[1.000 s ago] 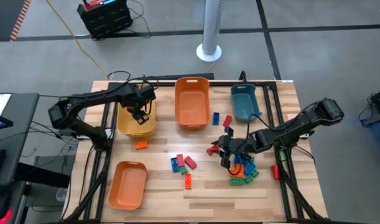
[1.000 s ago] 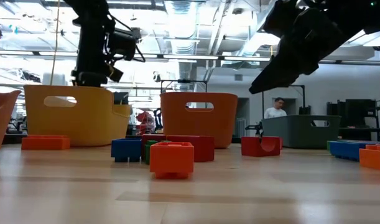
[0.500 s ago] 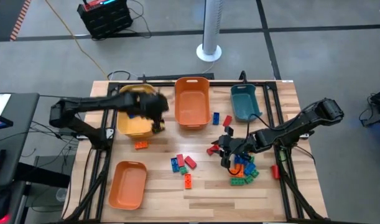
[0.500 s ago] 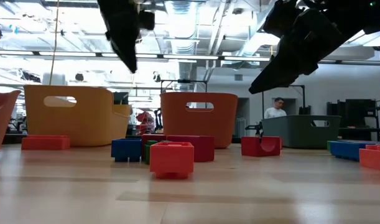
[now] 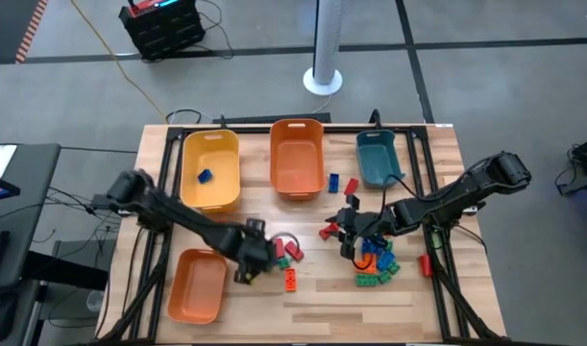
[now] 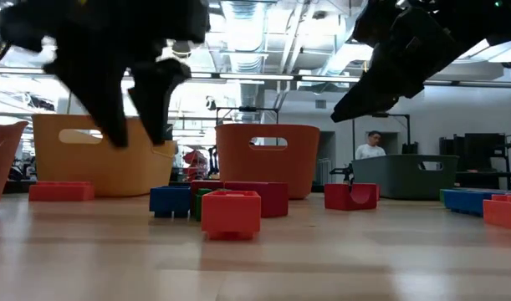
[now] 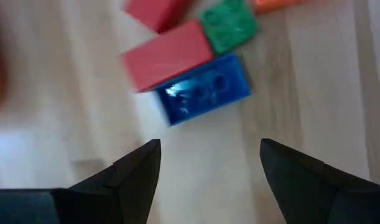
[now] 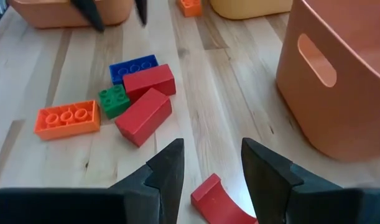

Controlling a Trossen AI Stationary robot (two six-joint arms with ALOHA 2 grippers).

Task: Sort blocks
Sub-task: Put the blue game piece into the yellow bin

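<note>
The left gripper [image 5: 247,261] has its jaws spread wide and empty, hanging over the table [image 5: 322,298] with a blue block [image 7: 205,91] just ahead of its fingertips [image 7: 137,165]; 2 red blocks [image 7: 168,55] and a green block [image 7: 229,26] lie touching just beyond that one. The right gripper [image 5: 349,231] has its jaws partly open with nothing between them, and a curved red block [image 8: 213,198] sits on the wood just in front of the gap. Farther ahead of these jaws lies the same cluster beside an orange block [image 8: 66,118]. 1 blue block [image 5: 205,176] lies inside the yellow bin [image 5: 212,197], well behind the left jaws.
</note>
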